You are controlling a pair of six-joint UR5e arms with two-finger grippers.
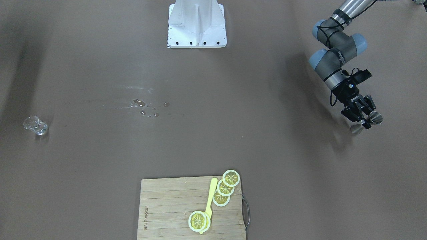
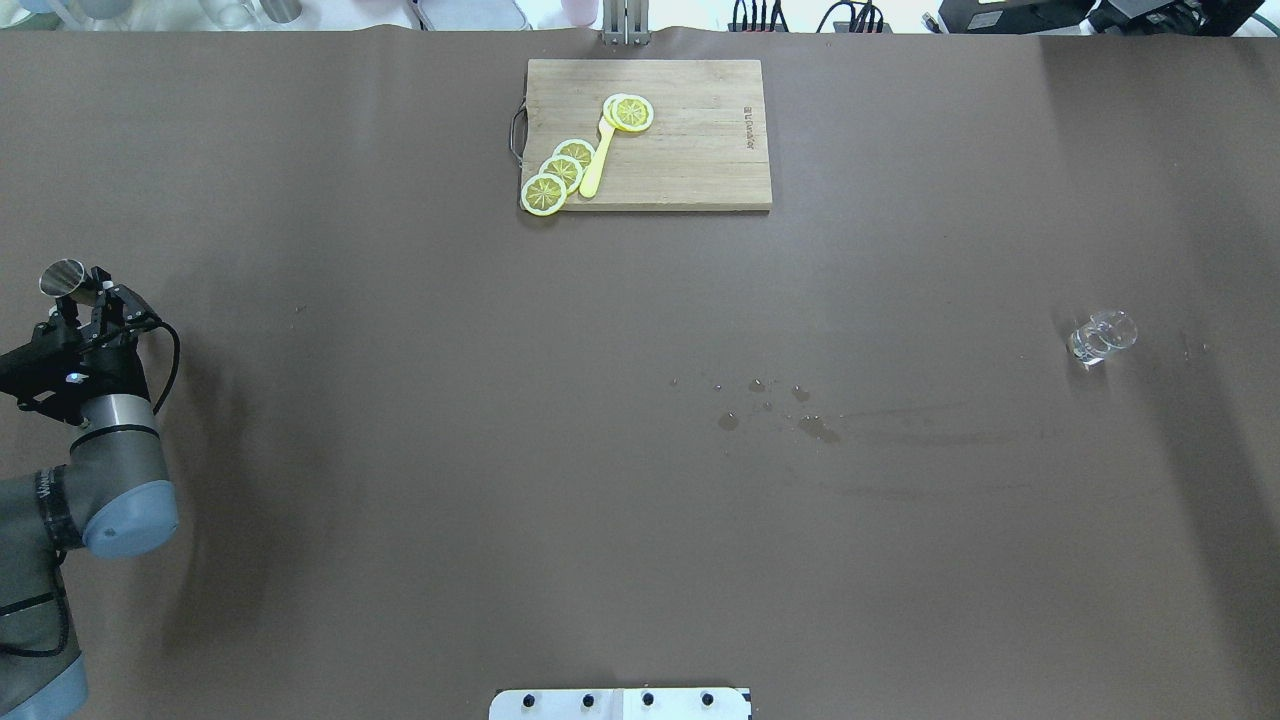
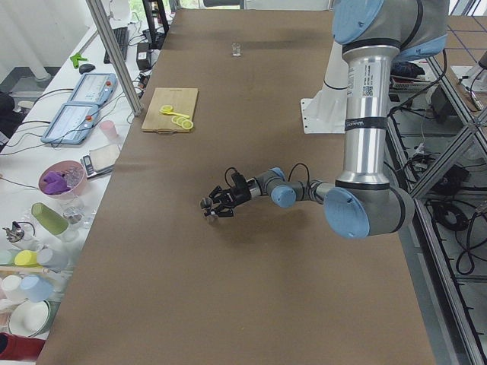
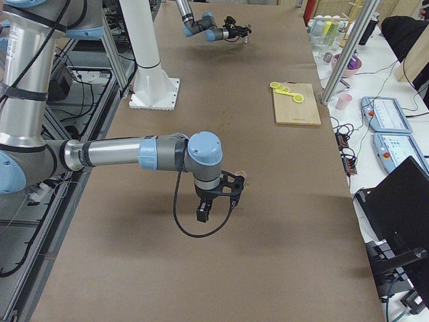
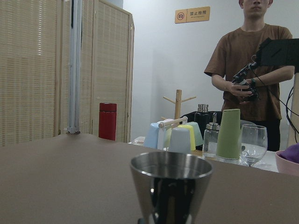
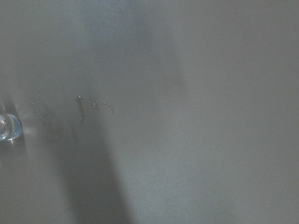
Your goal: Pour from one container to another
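The steel jigger (image 1: 376,117) stands upright, gripped at its narrow waist by my left gripper (image 1: 366,121), low over the table near its left end. From overhead the jigger (image 2: 62,278) shows just beyond that gripper (image 2: 82,292). Its rim (image 5: 170,164) fills the bottom of the left wrist view. The clear glass cup (image 1: 36,125) stands on the table far off at the right end (image 2: 1100,337), and at the left edge of the right wrist view (image 6: 7,127). My right gripper (image 4: 231,191) shows only in the exterior right view, hanging over the table; it is open.
A wooden cutting board (image 2: 700,160) with lemon slices (image 2: 560,172) and a yellow knife (image 2: 597,160) lies at the far edge. Water drops (image 2: 775,405) spot the middle of the table. A person (image 5: 252,60) and cups (image 5: 180,137) stand beyond the far edge, toward the left.
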